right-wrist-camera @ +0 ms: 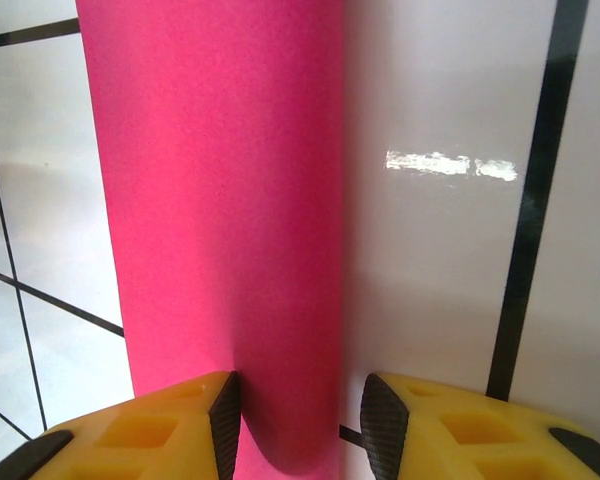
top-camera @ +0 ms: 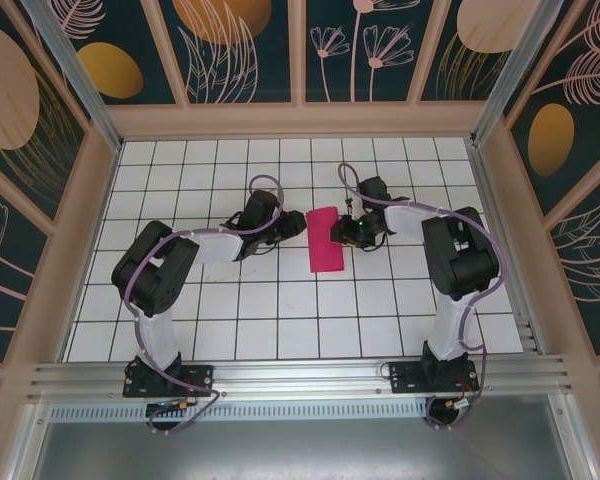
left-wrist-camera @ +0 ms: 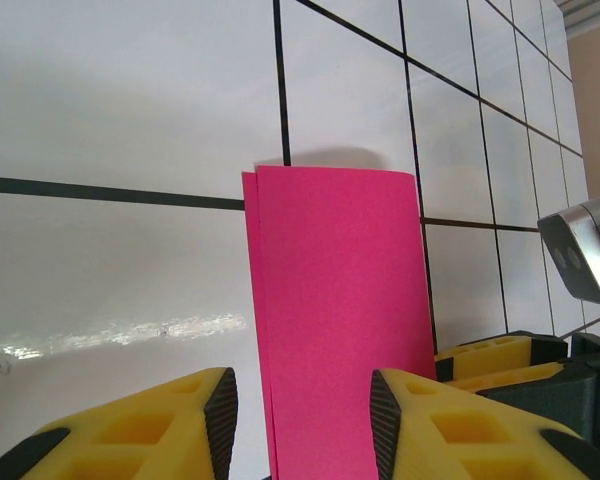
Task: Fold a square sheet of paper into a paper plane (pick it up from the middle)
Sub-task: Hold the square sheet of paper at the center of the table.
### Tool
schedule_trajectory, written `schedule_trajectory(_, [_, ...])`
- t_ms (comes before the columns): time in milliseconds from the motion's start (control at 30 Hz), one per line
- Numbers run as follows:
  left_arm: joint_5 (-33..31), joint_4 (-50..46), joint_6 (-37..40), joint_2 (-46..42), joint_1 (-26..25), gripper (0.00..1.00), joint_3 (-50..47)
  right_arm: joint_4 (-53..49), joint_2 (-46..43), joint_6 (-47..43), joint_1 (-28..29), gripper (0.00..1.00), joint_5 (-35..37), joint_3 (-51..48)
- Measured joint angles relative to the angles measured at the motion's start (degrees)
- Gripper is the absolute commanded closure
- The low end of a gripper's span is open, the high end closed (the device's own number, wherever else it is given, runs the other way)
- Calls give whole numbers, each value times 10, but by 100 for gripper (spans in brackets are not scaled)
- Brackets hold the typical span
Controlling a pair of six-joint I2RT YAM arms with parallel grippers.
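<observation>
**Figure.** Early fold stage. The square sheet of paper point(top-camera: 326, 240), doubled over into a narrow rectangle, lies on the table point(top-camera: 280, 310) directly between the left pincer point(top-camera: 297, 228) and the right pincer point(top-camera: 346, 234). The two face each other across its short width, one at each long edge.

*Left wrist view:* the jaws stand parted, and the strip runs out ahead from between the pads point(left-wrist-camera: 222, 420). Bare table shows between one pad and the sheet's edge, while the other pad stands over the sheet, so nothing is clamped. Along that free edge two layers lie slightly offset, marking the open side of the fold.

*Right wrist view:* the jaws are likewise apart, with the sheet reaching ahead from between the fingers point(right-wrist-camera: 227, 420). The edge within the gap is rounded and casts a soft shadow. This suggests a bend laid over but not pressed to a sharp crease.

The paired placement reads as bracing. One pincer at the loose edges can hold the layers aligned, and the other sits at the bend, placed to flatten it. The step in hand is probably setting the centre crease; the pointed nose folds are not yet made.

*Risk:* the springy bend may reopen, or the layers may slide askew under pressure.
</observation>
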Motion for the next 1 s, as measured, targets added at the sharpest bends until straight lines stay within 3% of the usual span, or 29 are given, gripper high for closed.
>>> schedule_trajectory(1000, [-94,21,-6,-20,0,58,-49,-59,19,-26,22,57,54,42])
